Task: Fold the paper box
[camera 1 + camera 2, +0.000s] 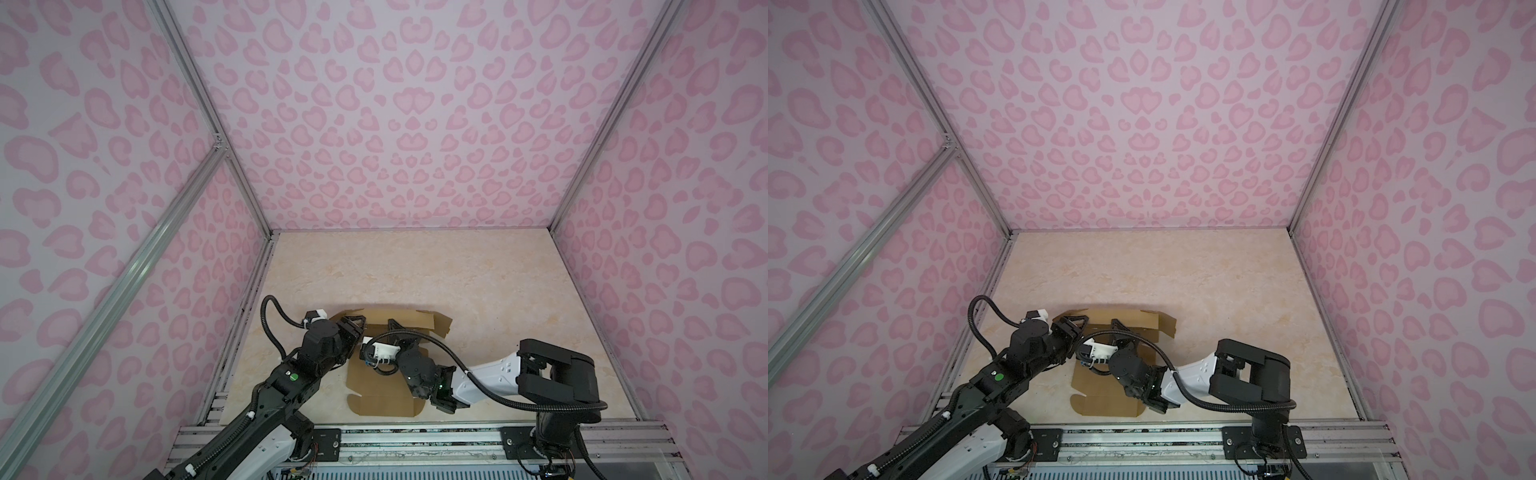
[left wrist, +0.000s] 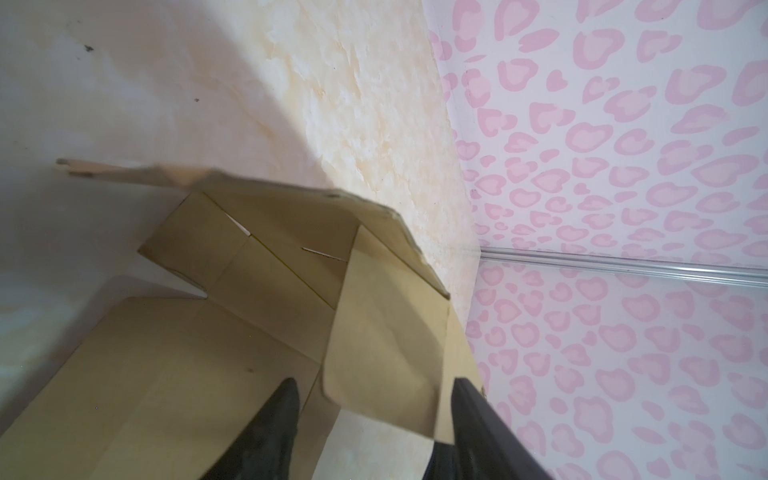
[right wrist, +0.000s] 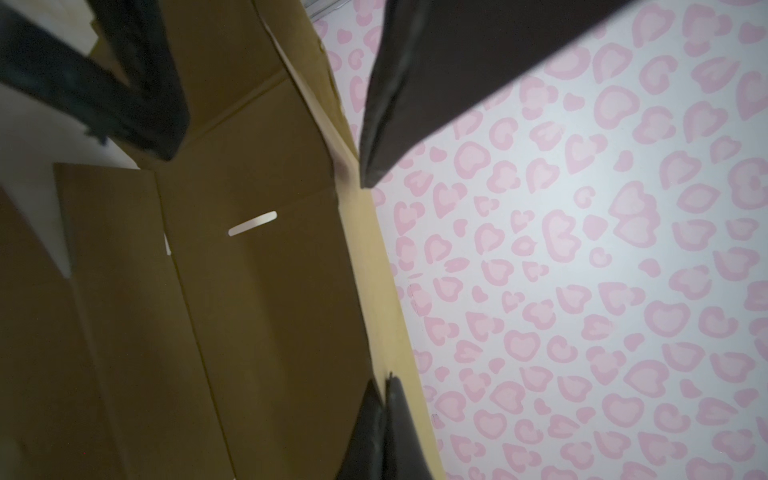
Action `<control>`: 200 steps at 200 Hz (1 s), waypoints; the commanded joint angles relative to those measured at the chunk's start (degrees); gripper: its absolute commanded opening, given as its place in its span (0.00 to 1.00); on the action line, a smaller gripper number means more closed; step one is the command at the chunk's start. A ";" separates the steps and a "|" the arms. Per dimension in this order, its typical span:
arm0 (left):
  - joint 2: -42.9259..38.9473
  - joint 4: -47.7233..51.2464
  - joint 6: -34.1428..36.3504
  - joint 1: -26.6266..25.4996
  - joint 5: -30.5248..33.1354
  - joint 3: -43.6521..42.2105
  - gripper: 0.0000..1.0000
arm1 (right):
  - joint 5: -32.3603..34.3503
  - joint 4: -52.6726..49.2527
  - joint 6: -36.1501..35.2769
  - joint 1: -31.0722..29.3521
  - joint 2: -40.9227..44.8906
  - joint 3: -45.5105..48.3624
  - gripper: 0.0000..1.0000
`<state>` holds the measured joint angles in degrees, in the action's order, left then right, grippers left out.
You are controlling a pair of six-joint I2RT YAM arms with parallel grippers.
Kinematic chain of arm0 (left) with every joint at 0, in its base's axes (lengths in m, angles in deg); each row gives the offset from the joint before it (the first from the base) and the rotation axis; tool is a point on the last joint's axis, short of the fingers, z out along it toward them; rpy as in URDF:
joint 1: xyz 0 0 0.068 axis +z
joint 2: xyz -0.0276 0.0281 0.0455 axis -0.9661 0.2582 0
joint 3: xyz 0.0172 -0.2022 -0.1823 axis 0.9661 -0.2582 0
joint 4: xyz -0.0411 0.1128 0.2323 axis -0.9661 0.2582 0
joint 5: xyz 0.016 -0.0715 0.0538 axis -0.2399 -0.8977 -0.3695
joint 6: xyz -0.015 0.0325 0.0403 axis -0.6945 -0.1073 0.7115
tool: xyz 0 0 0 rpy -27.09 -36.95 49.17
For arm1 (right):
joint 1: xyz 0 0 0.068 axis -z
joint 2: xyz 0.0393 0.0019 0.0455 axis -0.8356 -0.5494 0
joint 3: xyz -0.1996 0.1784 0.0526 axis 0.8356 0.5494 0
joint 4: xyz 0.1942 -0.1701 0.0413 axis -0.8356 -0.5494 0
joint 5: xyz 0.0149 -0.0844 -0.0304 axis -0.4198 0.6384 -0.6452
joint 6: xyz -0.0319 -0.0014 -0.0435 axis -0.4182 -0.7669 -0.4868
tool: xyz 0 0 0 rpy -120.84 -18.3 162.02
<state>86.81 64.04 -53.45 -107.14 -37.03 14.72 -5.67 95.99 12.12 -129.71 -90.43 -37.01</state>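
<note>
The paper box (image 1: 386, 395) (image 1: 1108, 399) is a brown cardboard cut-out lying left of the table's middle in both top views. Its back wall and side flaps are raised, and its front panel lies flat. My left gripper (image 1: 355, 323) (image 1: 1073, 323) is at the box's back left corner. In the left wrist view it (image 2: 376, 395) is open, straddling a raised flap (image 2: 386, 353). My right gripper (image 1: 392, 325) (image 1: 1116, 325) reaches in from the right. In the right wrist view it (image 3: 384, 384) is shut, its fingertips against the raised wall (image 3: 270, 311). I cannot tell whether cardboard is pinched between them.
Pink heart-patterned walls (image 1: 415, 124) close in the marble-look table (image 1: 457, 282) on three sides. An aluminium rail (image 1: 415, 436) runs along the front edge. The right arm's black cable (image 1: 419, 334) arcs over the box. Bare tabletop lies behind and to the right of the box.
</note>
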 commanded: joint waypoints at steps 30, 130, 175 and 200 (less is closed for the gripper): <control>2.43 -3.51 0.00 -0.01 0.60 -0.77 0.62 | -2.12 -6.12 6.76 -0.09 3.49 0.59 0.00; 4.10 -4.84 -0.19 -0.05 0.52 -3.22 0.62 | -4.70 -16.50 18.98 -0.04 10.84 0.87 0.15; 4.37 -5.09 0.04 -0.07 0.60 -3.61 0.62 | -7.48 -22.11 25.67 -0.25 14.56 0.59 0.37; 4.35 -5.27 -0.08 -0.07 0.51 -4.01 0.61 | -9.51 -25.05 29.89 -0.61 17.39 0.42 0.50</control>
<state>91.07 55.56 -53.45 -107.24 -37.23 11.31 -13.10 73.66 36.03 -130.04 -74.74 -36.29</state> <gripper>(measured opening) 0.615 0.470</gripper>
